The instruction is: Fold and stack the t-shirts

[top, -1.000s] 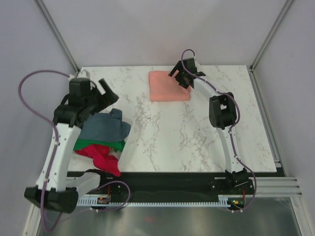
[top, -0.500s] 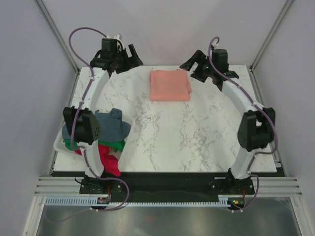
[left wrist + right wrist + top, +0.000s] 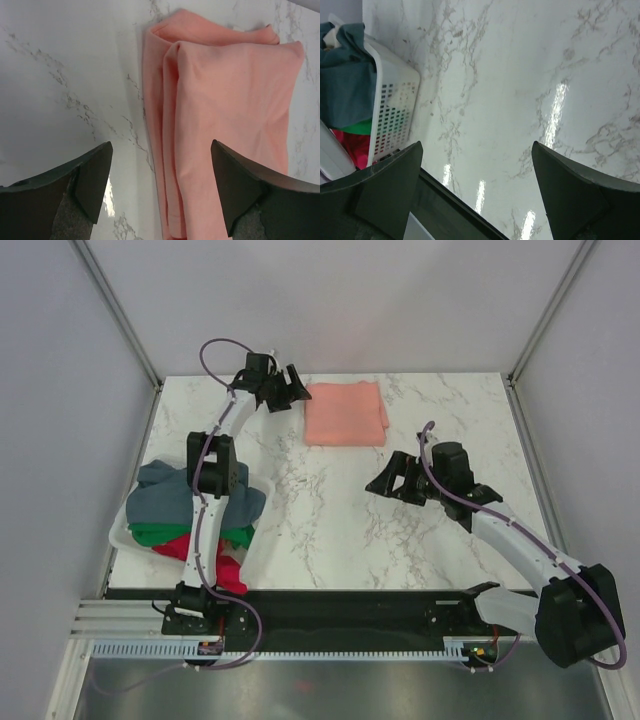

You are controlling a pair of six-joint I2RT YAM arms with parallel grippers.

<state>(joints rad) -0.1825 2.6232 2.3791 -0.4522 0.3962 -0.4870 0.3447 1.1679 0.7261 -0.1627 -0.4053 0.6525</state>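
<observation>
Out at the far side with the left gripper (image 3: 290, 390) (image 3: 161, 150), jaws spread wide and clamping nothing, right over the left edge of the folded salmon-pink cloth t-shirt (image 3: 345, 413) (image 3: 230, 110) lying flat on the white marble-patterned table (image 3: 330, 520). Down at mid-table with the right gripper (image 3: 385, 480) (image 3: 476, 147), jaws wide apart too, nothing between them. Piled in the white plastic mesh basket (image 3: 118, 535) (image 3: 395, 115) at the left: crumpled grey-blue t-shirt (image 3: 160, 490) on top, green t-shirt (image 3: 160, 533) and red t-shirt (image 3: 228, 575) beneath.

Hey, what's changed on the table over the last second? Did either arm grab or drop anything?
The left gripper swung from over the basket to above the salmon-pink shirt, at its left edge, open. The right gripper left that shirt and drew back to mid-table, open and empty. Nothing was grabbed. The folded salmon-pink shirt and the basket's grey-blue shirt, green shirt and red shirt stayed put.
</observation>
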